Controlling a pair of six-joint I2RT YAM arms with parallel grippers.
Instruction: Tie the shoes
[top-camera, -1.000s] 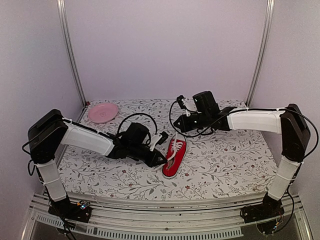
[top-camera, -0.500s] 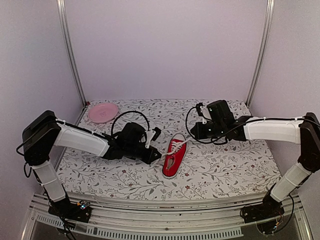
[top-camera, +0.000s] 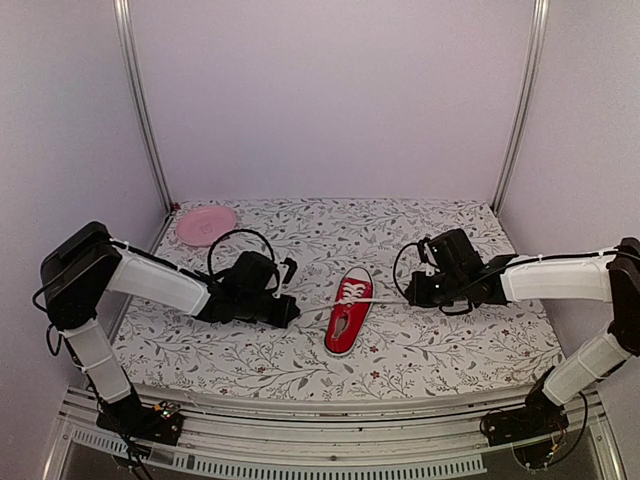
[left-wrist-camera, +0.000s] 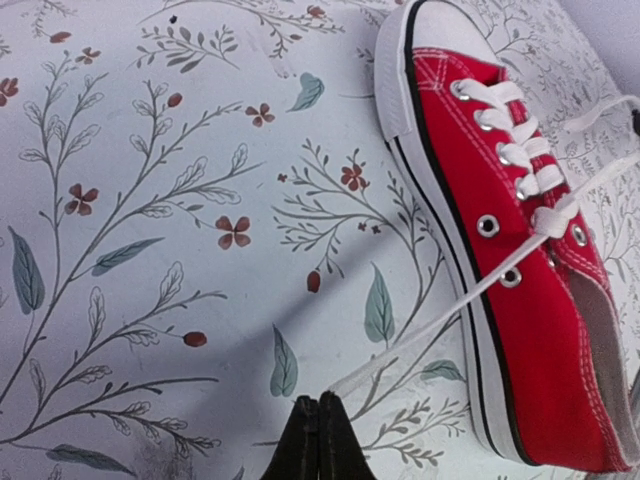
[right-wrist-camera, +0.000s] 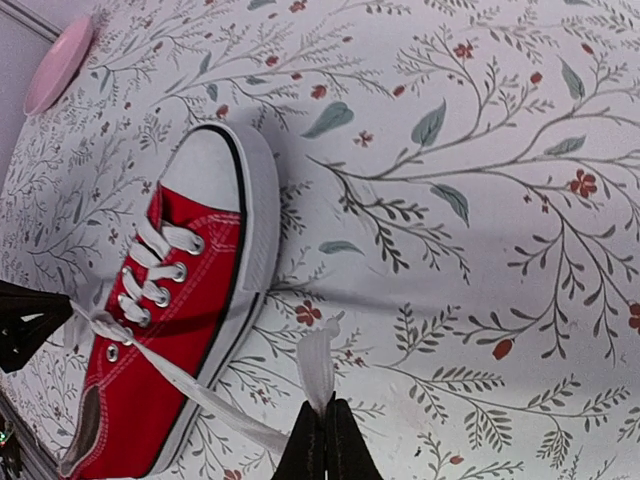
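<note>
Left claw (left-wrist-camera: 318, 440) and right claw (right-wrist-camera: 325, 440), both pinched closed, held low.

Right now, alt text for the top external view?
A red sneaker lies mid-table, its white laces stretched sideways, one end pinched in the left gripper and the other in the right gripper. A pink plate sits at the far left corner.

The red shoe (right-wrist-camera: 175, 330) lies on the flowered counter (right-wrist-camera: 480, 200), with a pink plate (right-wrist-camera: 58, 78) well beyond its toe. Just beside the shoe's sole, the right tool (right-wrist-camera: 324, 425) pinches a white lace (right-wrist-camera: 215, 397) stretched from its eyelets.
</note>
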